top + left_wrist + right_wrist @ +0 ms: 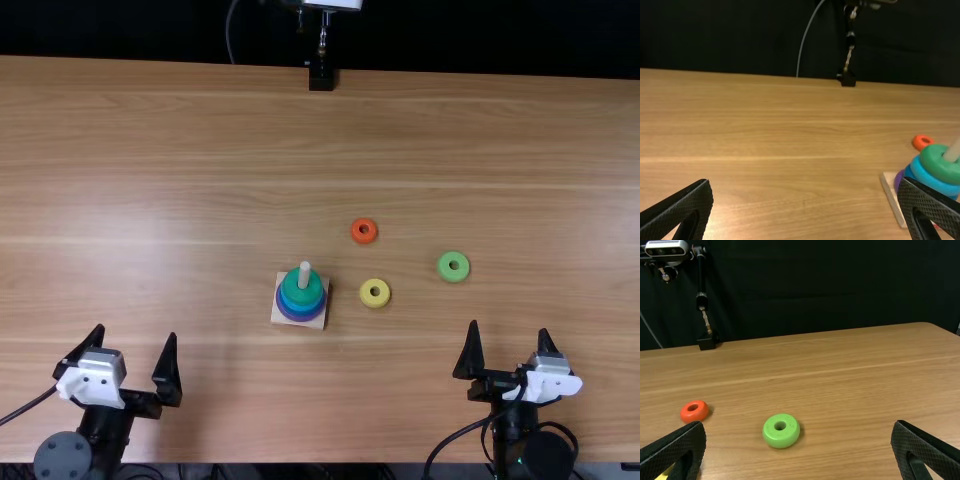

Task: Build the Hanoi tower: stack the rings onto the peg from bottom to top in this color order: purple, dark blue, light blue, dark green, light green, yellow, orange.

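Observation:
My left gripper (140, 365) stands open near the table's front left; its own view shows the left gripper (807, 207) with nothing between its fingers. My right gripper (508, 352), open at the front right, is also in its wrist view, the right gripper (799, 450). Between the arms stands the peg (305, 270) on a square wooden base (281, 318). Around it, from the bottom, are purple (300, 316), blue and a green ring (297, 290) on top. Loose and flat on the table lie the yellow ring (366, 300), orange ring (356, 238) and light green ring (444, 274).
At the far edge of the wooden table (180, 180) a stand with a black clamp (321, 78) is fixed. A black cable (455, 436) loops beside the right arm.

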`<state>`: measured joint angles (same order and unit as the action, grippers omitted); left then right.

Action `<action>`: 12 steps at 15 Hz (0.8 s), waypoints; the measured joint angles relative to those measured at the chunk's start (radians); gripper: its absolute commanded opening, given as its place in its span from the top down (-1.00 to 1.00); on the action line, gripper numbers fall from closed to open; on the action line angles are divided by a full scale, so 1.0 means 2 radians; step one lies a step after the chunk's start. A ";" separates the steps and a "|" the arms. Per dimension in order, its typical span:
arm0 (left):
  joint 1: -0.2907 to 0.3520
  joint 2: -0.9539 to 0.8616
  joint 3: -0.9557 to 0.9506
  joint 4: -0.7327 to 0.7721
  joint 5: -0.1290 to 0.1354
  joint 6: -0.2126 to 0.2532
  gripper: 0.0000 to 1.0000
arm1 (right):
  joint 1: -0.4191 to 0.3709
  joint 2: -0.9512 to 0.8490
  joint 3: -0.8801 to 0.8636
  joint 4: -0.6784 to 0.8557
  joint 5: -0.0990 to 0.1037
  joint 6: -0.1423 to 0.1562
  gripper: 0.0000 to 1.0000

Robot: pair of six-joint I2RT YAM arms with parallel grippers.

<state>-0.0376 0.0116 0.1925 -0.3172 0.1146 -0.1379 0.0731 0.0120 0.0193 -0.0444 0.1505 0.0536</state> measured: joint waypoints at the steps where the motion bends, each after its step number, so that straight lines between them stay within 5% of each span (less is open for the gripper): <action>1: 0.000 0.000 -0.006 0.002 0.000 0.000 -1.00 | 0.000 0.000 0.000 0.000 0.000 0.000 -1.00; 3: 0.000 0.000 -0.022 0.007 -0.002 0.001 -1.00 | 0.000 0.000 0.000 0.000 0.000 0.000 -1.00; 6: 0.000 0.000 -0.052 0.064 -0.028 0.001 -1.00 | 0.000 0.000 0.000 0.000 0.000 0.000 -1.00; 12: 0.000 0.000 -0.078 0.104 -0.042 0.007 -1.00 | 0.000 0.000 0.000 0.000 0.000 0.000 -1.00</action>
<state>-0.0376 0.0109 0.0372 -0.1085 0.0299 -0.1246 0.0731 0.0120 0.0193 -0.0448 0.1497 0.0536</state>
